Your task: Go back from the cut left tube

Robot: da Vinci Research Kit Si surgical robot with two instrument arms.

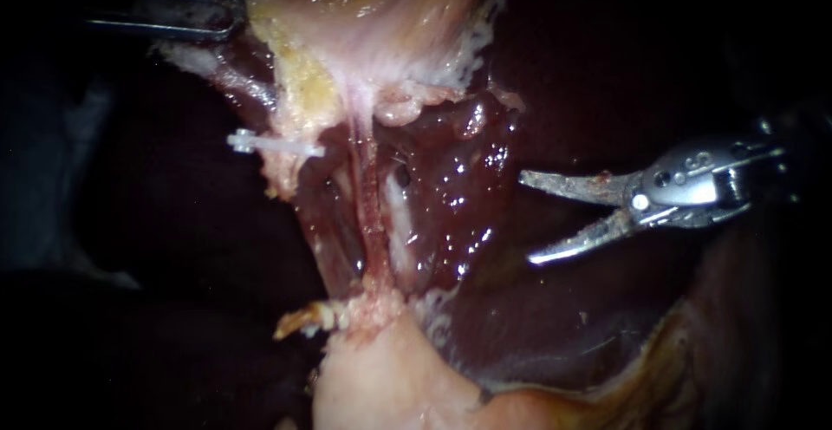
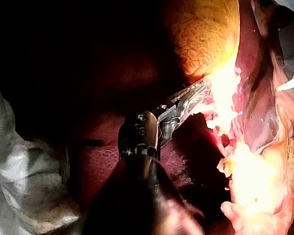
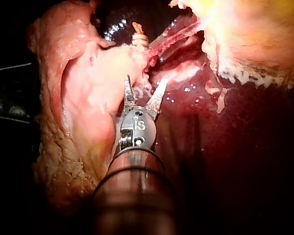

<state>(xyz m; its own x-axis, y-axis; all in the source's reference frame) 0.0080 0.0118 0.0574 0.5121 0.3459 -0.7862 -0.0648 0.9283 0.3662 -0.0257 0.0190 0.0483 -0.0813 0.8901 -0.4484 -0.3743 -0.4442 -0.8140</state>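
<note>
My right instrument point(image 1: 526, 218) comes in from the right with its two blades open and nothing between them, over the dark liver point(image 1: 468, 179) and well right of the tubes; its open blades point(image 3: 145, 83) also show in the right wrist view. A white clip point(image 1: 276, 147) sits on the upper stump of the cut left tube. The lower stump point(image 1: 303, 317) ends ragged near pale tissue. A thin red tube point(image 1: 371, 222) still runs whole beside it. My left instrument point(image 1: 232, 9) holds the gallbladder point(image 1: 373, 22) up at the top left, jaws point(image 2: 188, 98) shut on its edge.
Pale fatty tissue point(image 1: 381, 378) fills the lower middle. Yellow fat point(image 1: 303, 83) hangs beside the clip. Liver surface point(image 1: 589, 309) lies under and below the right instrument. Darkness surrounds the left side.
</note>
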